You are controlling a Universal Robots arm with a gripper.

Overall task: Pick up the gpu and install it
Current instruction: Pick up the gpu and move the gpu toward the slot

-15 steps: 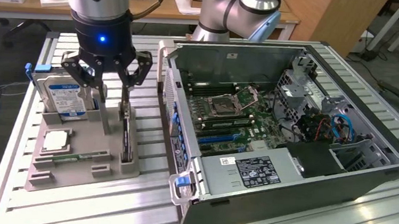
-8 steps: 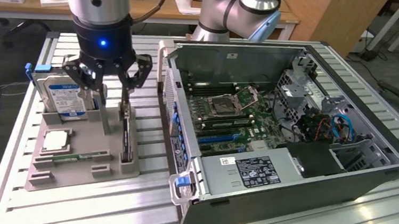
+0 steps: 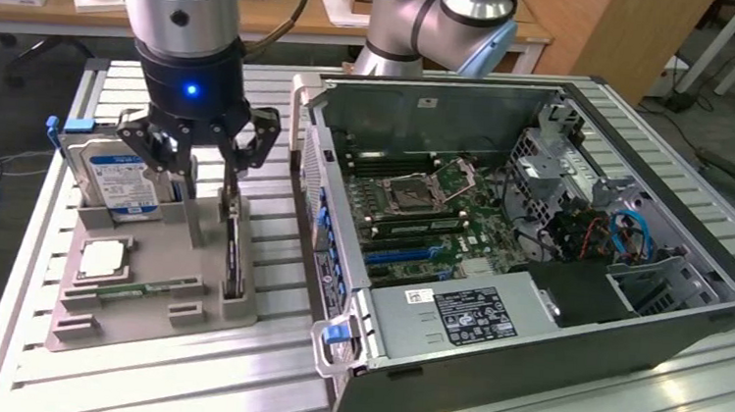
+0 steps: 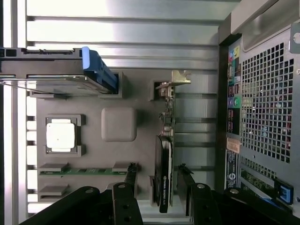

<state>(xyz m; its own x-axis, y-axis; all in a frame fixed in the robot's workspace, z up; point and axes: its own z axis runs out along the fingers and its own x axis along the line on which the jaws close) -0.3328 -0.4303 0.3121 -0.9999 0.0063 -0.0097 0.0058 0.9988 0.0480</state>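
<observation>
The thin, flat, black rectangular gpu (image 3: 233, 254) is seated edge-on in a slot of the grey plastic holder tray (image 3: 135, 321), left of centre in the exterior view. The black gripper (image 3: 214, 159) is positioned over it, fingers (image 4: 132, 176) spread wide on either side, nothing gripped

gpu (image 3: 233, 247) in tray (image 3: 85, 327) | hard drive (image 3: 114, 178) beside it, the exterior view's left

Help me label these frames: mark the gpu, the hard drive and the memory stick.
gpu (image 4: 163, 174), wrist view, black edge of the card.
hard drive (image 3: 118, 179), exterior view, blue-white label on its face.
memory stick (image 4: 89, 171), wrist view, middle of the green strip.
</observation>
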